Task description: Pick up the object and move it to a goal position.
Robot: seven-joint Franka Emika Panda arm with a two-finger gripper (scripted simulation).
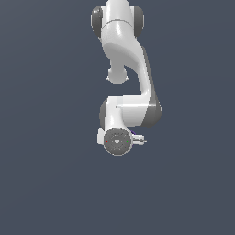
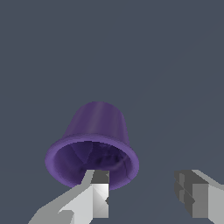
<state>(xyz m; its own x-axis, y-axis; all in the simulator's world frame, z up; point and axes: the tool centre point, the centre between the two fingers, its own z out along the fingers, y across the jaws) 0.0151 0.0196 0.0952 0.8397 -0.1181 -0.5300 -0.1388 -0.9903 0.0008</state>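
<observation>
The purple cup shows in the wrist view, ribbed and tapered, its flared rim and open mouth facing the camera. My gripper is open. One finger lies over the cup's mouth at the rim, and the other finger is off to the side, clear of the cup. The right part of the rim lies between them. In the exterior view the white arm reaches down, and its hand hides the cup.
A plain dark grey floor lies all around the arm in both views. No other object or marker shows.
</observation>
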